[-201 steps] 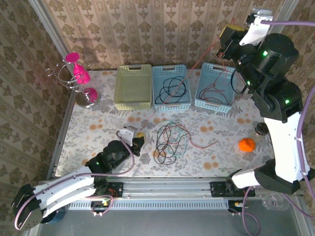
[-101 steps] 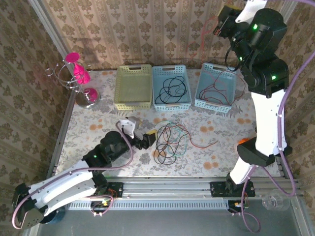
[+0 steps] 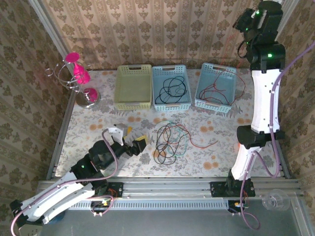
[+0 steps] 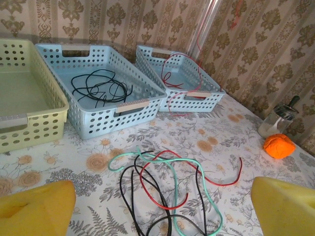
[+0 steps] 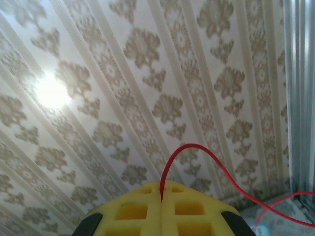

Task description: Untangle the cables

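Loose tangle of thin red, black and teal cables (image 3: 167, 142) lying mid-worktop (image 3: 98, 123), left gripper (image 3: 133, 140) low just beside tangle, jaws wide apart, right gripper (image 5: 161, 199) high near patterned wall, clamped on thin red wire (image 5: 197, 150), more red wire in right pale-blue perforated basket (image 3: 215, 87).

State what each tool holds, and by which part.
Right tool, shut, pinches the red cable; where along its length cannot be told. Left tool, open, holds nothing.

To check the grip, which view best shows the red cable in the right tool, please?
Right wrist view: the red cable is pinched in the shut right tool. Top view shows it faintly; left wrist, its basket end.
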### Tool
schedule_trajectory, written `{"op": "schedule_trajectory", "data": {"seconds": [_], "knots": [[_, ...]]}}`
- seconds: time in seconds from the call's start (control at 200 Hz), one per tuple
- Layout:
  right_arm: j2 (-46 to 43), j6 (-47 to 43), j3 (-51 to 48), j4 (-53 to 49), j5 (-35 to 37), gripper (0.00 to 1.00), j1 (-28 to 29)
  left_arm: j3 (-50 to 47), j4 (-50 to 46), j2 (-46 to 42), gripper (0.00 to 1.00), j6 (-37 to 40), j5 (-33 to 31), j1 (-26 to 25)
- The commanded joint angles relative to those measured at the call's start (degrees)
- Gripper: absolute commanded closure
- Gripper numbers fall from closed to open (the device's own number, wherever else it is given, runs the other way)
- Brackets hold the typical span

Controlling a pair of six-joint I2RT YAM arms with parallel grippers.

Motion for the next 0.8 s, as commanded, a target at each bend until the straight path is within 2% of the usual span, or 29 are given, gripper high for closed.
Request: {"op": "schedule_trajectory", "data": {"seconds": [0.0, 0.175, 0.37, 0.57, 0.71, 0.765, 0.795], "knots": [[0.9, 0.3, -2.7, -3.4, 2.0, 1.00, 0.9, -1.0, -0.9, -0.3, 0.07, -1.6, -0.6, 0.2], [2.3, -1.4, -9.2, -5.6, 2.2, 1.00, 3.2, -1.0, 0.4, 1.4, 0.07, -1.9, 0.1, 0.3], [3.7, 0.7, -18.3, -4.4, 5.0, 1.00, 2.9, -0.9, 0.8, 2.4, 0.08, -2.6, 1.1, 0.3], [2.6, 4.7, -31.5, 2.2, 8.6, 1.00, 1.2, -1.6, 1.0, 2.3, 0.08, -3.2, 1.4, 0.2], [1.3, 6.1, -40.0, 5.4, 8.5, 1.00, -0.5, -2.0, 1.3, 2.3, 0.08, -3.0, 1.4, 0.2], [1.7, 6.3, -42.0, 5.5, 7.4, 0.87, -0.9, -2.4, 1.8, 2.6, 0.07, -3.0, 1.3, 0.3], [2.1, 6.2, -42.8, 5.1, 6.1, 0.71, -1.0, -2.5, 2.2, 2.8, 0.07, -2.8, 1.3, 0.3]]}}
